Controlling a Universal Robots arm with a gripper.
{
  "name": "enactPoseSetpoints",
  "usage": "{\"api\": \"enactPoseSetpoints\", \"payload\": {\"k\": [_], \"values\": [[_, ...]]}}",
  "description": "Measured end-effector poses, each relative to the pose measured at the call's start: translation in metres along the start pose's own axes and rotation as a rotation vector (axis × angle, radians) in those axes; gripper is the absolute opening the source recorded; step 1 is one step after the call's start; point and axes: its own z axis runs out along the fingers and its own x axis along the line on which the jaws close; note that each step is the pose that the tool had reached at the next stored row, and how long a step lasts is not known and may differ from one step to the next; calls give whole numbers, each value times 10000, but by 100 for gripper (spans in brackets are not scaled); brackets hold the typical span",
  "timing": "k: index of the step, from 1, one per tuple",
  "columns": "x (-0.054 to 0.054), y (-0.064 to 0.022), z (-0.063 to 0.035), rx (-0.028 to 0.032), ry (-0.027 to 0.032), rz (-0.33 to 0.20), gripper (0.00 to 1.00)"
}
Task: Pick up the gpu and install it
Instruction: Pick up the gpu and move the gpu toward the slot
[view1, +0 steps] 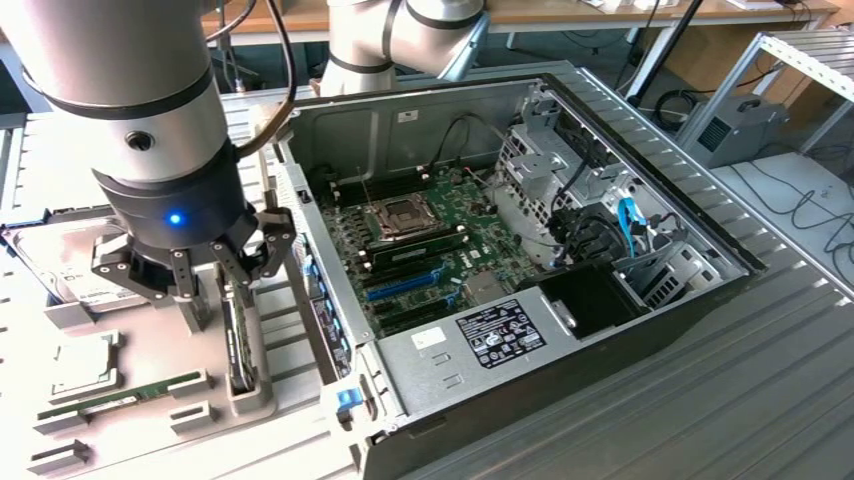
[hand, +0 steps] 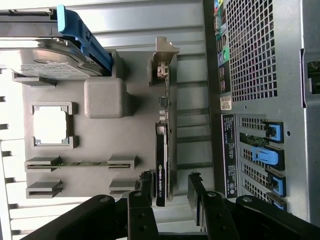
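The gpu (hand: 162, 150) is a thin black card with a silvery metal bracket at one end. It stands on edge in a slot of the grey parts tray (hand: 135, 140). In the exterior view the gpu (view1: 240, 350) sits at the tray's side nearest the case. My gripper (hand: 170, 189) hangs over one end of the card, open, one finger on each side with a gap to both. From outside, the gripper (view1: 220, 305) sits low over the tray, just above the card's far end.
The open computer case (view1: 534, 250) lies at the exterior view's right, with blue expansion slots (view1: 400, 285) on its motherboard. Its perforated rear panel (hand: 260, 75) is beside the tray. The tray also holds a hard drive in a blue frame (hand: 50, 55), a CPU (hand: 50, 125) and a green RAM stick (hand: 80, 163).
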Motion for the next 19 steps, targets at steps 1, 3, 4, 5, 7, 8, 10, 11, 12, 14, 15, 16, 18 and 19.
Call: {"api": "enactPoseSetpoints", "payload": {"k": [1, 3, 4, 5, 7, 8, 10, 11, 12, 14, 15, 16, 18, 19], "values": [[1, 0, 3, 0, 0, 0, 42], [4, 0, 12, 0, -1, 0, 42], [5, 0, 15, 0, -1, 0, 42], [6, -1, 18, 0, -1, 0, 42], [7, -1, 22, 1, -1, 0, 42], [8, -1, 24, 1, 0, 0, 42], [9, -1, 28, 1, -1, 0, 42], [10, -1, 32, 1, -1, 0, 42], [13, -2, 37, 1, -1, 0, 42], [19, -2, 43, 2, -1, 0, 42], [22, -2, 46, 2, 0, 0, 42], [25, -2, 49, 1, -1, 0, 42], [36, -1, 60, 2, -1, 0, 42], [39, 0, 66, 1, -2, 0, 42]]}}
